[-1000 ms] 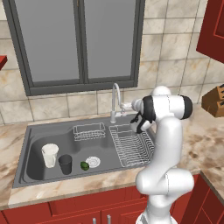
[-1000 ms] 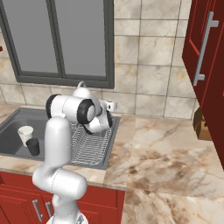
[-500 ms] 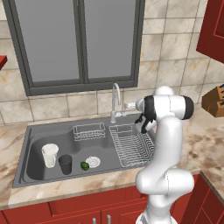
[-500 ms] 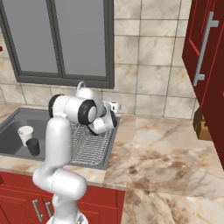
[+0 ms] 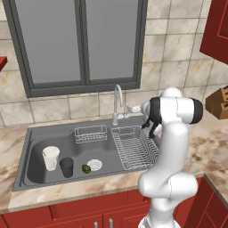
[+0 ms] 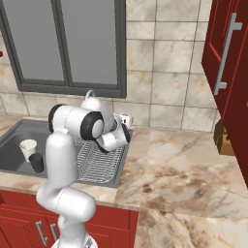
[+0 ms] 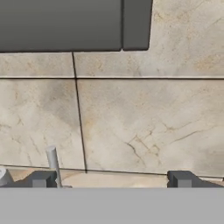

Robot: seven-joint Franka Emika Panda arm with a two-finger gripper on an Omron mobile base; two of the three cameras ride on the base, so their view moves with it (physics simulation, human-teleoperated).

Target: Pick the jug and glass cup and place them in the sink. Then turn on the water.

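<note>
Released, with both fingers spread wide, the end effector (image 7: 111, 179) faces the tiled back wall (image 7: 144, 118), near the curved chrome tap (image 5: 117, 103) at the far edge of the sink (image 5: 33, 133). Well off to its left, the pale jug (image 5: 50, 158) and the dark glass cup (image 5: 67, 167) stand upright, just beside each other, in the left basin. A wire rack (image 5: 133, 147) fills the right basin.
</note>
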